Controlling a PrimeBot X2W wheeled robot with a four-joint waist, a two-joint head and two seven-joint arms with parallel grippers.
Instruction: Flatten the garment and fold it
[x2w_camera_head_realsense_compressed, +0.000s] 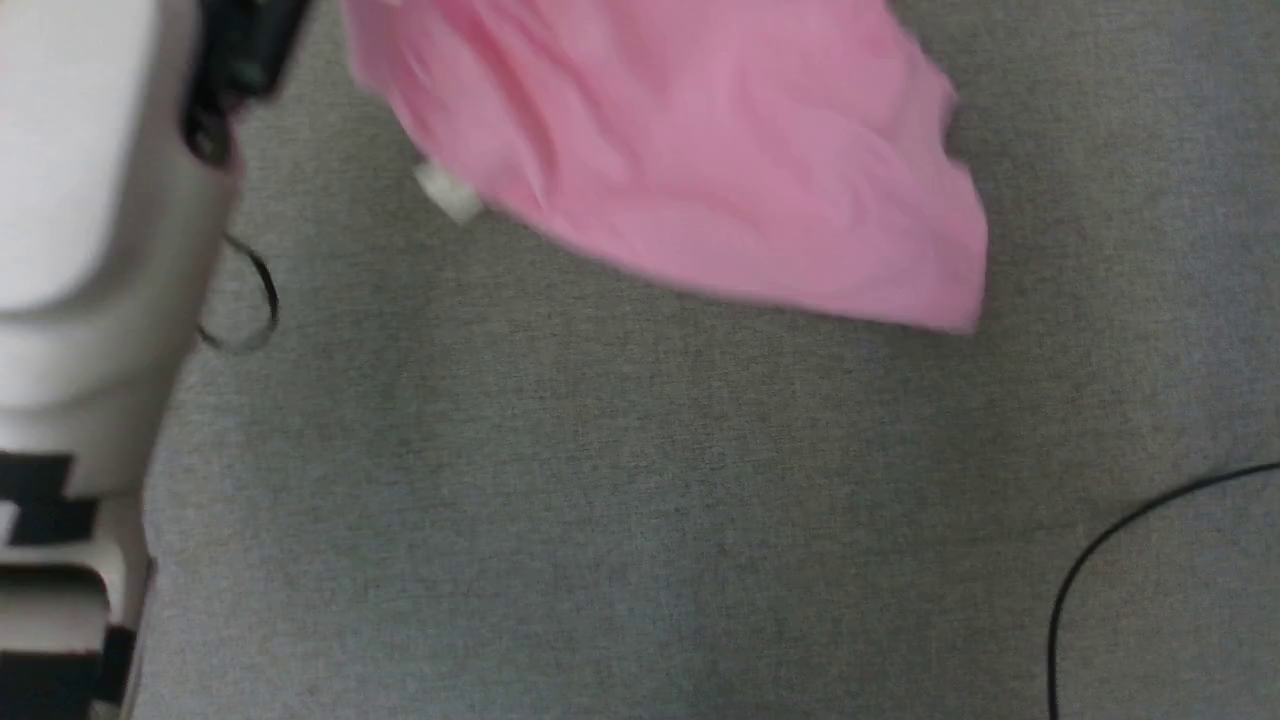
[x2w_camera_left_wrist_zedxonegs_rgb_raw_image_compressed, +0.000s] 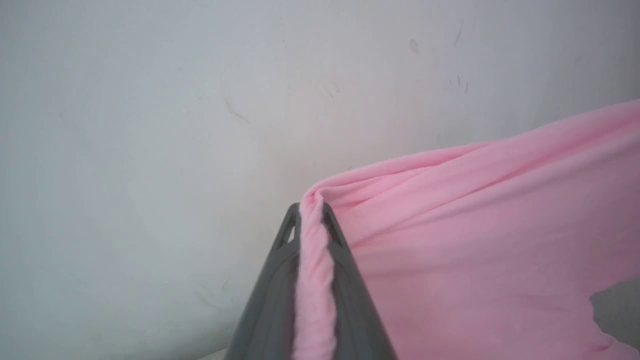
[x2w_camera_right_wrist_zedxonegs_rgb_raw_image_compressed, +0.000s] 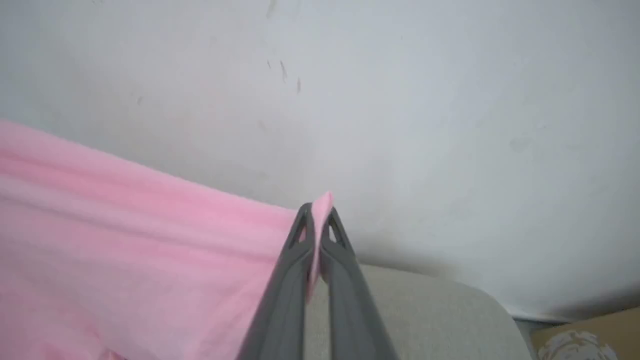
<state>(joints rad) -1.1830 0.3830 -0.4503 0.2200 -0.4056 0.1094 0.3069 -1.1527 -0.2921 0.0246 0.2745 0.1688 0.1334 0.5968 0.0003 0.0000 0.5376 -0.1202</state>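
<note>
Pink garment (x2w_camera_head_realsense_compressed: 700, 170) is held up, stretched between my left gripper (x2w_camera_left_wrist_zedxonegs_rgb_raw_image_compressed: 311, 212) and right gripper (x2w_camera_right_wrist_zedxonegs_rgb_raw_image_compressed: 318, 212), both pinched tight on its edge, over grey surface (x2w_camera_head_realsense_compressed: 600, 500); I judge flattening begun, folding not started

No readable text. The small white tag (x2w_camera_head_realsense_compressed: 448, 190) at the edge of the garment (x2w_camera_head_realsense_compressed: 700, 150) is blurred, nothing legible. The brown box (x2w_camera_right_wrist_zedxonegs_rgb_raw_image_compressed: 587, 337) in the right wrist view has a white printed mark, cut off and too blurry to read.
</note>
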